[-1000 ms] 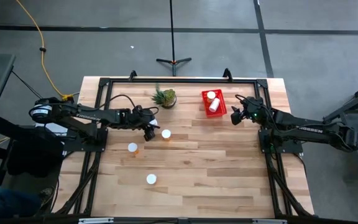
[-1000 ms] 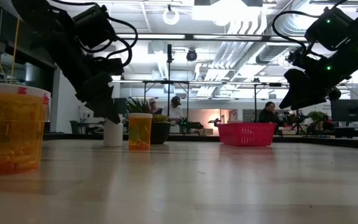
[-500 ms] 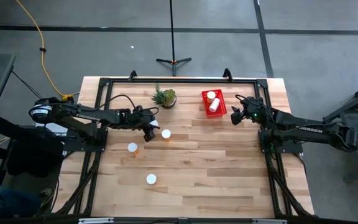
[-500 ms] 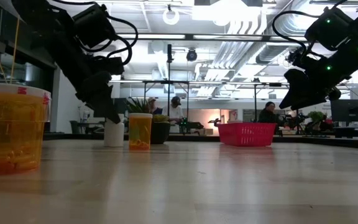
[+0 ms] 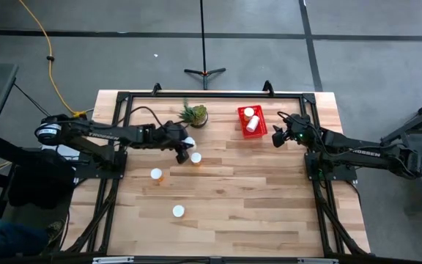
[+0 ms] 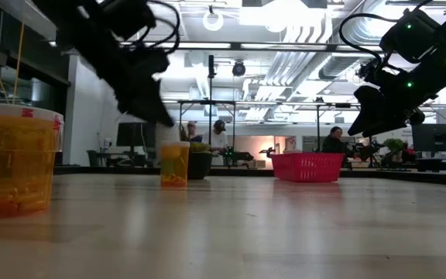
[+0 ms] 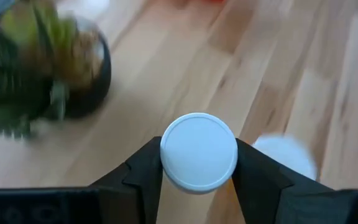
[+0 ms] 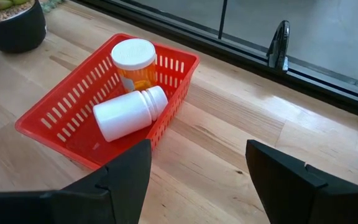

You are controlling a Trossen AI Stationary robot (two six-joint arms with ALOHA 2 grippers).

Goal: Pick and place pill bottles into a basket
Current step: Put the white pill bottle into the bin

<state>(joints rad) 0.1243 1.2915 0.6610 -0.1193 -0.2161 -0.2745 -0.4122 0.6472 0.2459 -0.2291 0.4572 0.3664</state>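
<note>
My left gripper is shut on a white-capped pill bottle, lifted off the table just near of the potted plant. A second bottle stands upright on its base right beside it and shows orange in the low view. Two more bottles stand nearer the front edge. The red basket at the far right holds an upright orange bottle and a white bottle lying on its side. My right gripper is open and empty, just right of the basket. My left gripper pinches the bottle between its two fingers, which stand on opposite sides of the round white cap. The fingers come slanting down from the table's left. The bottle stands upright in the hold, cap up, clear of the table.
A small potted plant stands close on the far side of my left gripper. A large orange bottle shows close in the low view. Bare wood lies between the loose bottles and the basket.
My left gripper has gone up and a little toward the table's right and far edges, carrying the bottle, which stood on the table a second ago and is now lifted clear. The neighbouring bottle has stayed in place.
</note>
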